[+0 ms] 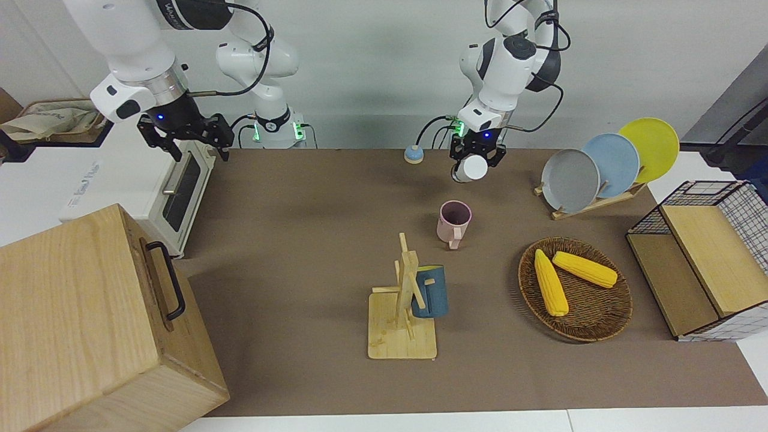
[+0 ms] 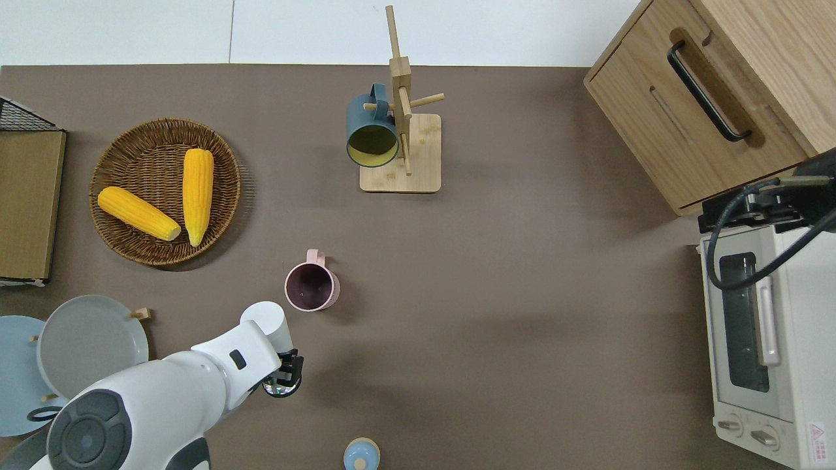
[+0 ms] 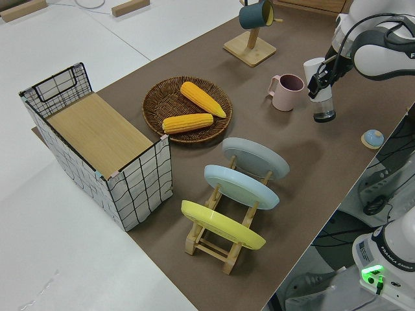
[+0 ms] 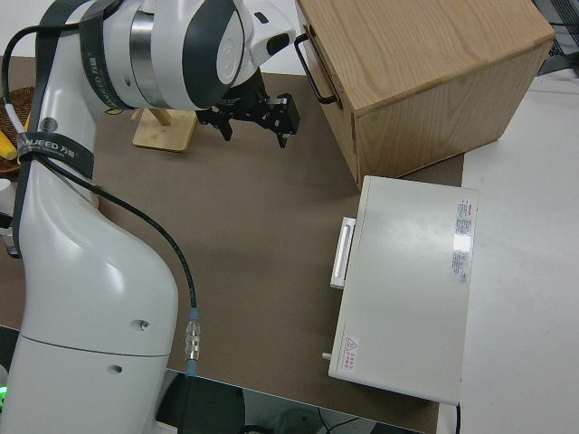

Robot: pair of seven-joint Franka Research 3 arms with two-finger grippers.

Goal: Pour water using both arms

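Table (image 1: pixel 312 252): brown mat surface. Right arm parked, its claw (image 4: pixel 256 116) spread, empty; the right side view shows this best. Left claw (image 2: pixel 282 378) pinches a white-topped clear container, resolved only in the left side view, hanging above the table's robot-side edge. Pink handled mug (image 2: pixel 311 288) stands upright near it, mid-table, apart.

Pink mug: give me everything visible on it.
The pink mug looks like matte plastic or ceramic, with a darker inside that looks empty. It stands upright on the brown table, its handle pointing away from the robots. Nothing touches it. The left gripper holds a white-topped clear container nearby.
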